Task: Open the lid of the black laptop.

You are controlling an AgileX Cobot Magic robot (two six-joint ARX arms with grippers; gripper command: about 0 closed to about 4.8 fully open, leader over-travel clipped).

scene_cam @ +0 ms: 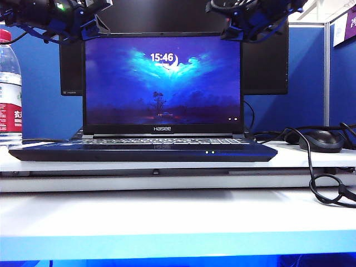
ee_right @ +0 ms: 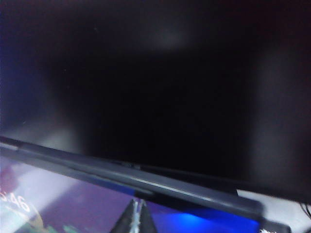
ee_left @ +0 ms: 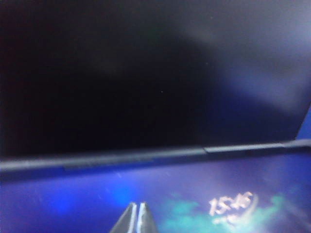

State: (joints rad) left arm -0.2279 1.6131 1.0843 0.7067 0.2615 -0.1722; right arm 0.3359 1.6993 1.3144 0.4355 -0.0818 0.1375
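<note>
The black laptop (scene_cam: 144, 151) sits on a white desk. Its lid (scene_cam: 162, 78) stands upright, with a lit blue screen showing 15:46 and a Hasee logo. My left gripper (scene_cam: 89, 26) hangs by the lid's upper left corner and my right gripper (scene_cam: 233, 26) by the upper right corner. In the left wrist view the left gripper (ee_left: 136, 208) is shut, tips together in front of the screen just below the lid's top edge (ee_left: 146, 156). In the right wrist view the right gripper (ee_right: 137, 205) is likewise shut, close under the top edge (ee_right: 146, 180). Neither holds anything.
A large dark monitor (scene_cam: 267, 61) stands right behind the lid. A water bottle (scene_cam: 8, 83) is at the left edge. A black mouse (scene_cam: 321, 140) and looping cables (scene_cam: 328, 189) lie at the right. A white shelf (scene_cam: 167, 211) runs in front.
</note>
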